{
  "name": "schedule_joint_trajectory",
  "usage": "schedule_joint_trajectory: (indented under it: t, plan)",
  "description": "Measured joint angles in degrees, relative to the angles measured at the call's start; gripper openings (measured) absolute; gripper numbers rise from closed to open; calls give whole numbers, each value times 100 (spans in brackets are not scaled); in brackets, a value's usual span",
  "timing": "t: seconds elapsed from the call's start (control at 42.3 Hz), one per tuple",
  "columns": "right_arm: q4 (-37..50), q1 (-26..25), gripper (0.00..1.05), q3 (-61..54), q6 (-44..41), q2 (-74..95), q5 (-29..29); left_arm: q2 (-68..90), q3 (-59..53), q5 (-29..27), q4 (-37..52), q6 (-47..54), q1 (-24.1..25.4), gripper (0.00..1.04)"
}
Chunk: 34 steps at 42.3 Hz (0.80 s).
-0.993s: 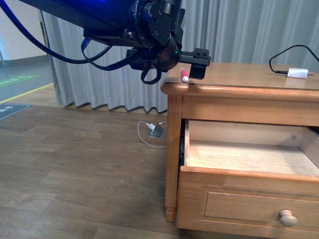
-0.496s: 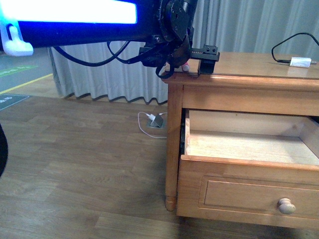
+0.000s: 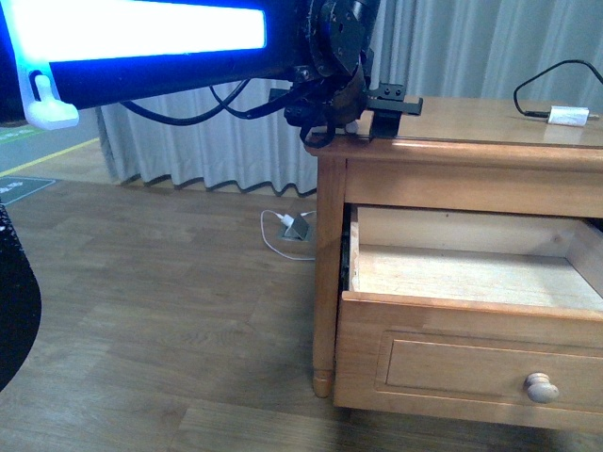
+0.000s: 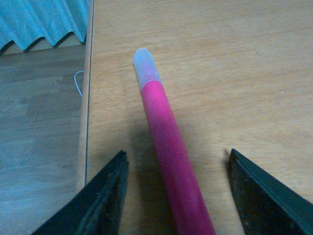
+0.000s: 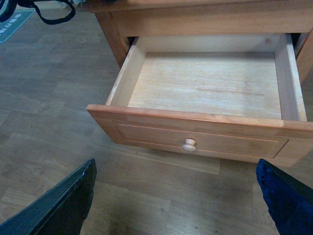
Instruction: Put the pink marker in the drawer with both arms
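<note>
Down came the left fingers (image 4: 105,196); they now sit apart with the marker (image 4: 166,147) between them, ready to squeeze. The right fingers (image 5: 63,205) hang apart, facing the open drawer (image 5: 195,139).

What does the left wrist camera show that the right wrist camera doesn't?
Left wrist only: the pink marker lying on the cabinet, between the fingers of the open left gripper. Right wrist only: the drawer pulled open, its round knob, and the open right gripper. Both: that cabinet and the wooden floor.
</note>
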Motion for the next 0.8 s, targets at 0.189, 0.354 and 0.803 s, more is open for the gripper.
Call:
schedule_joint_trajectory:
  t: [0.189, 0.354, 0.803]
  plan:
    - [0, 0, 96, 0, 0, 0, 2, 2, 2, 9, -20, 72, -4, 35]
    - [0, 0, 96, 0, 0, 0, 2, 2, 13, 96, -26, 70, 24, 15]
    - [0, 0, 96, 0, 0, 0, 2, -3248, -5493, 2450, 2951, 1432, 214, 15]
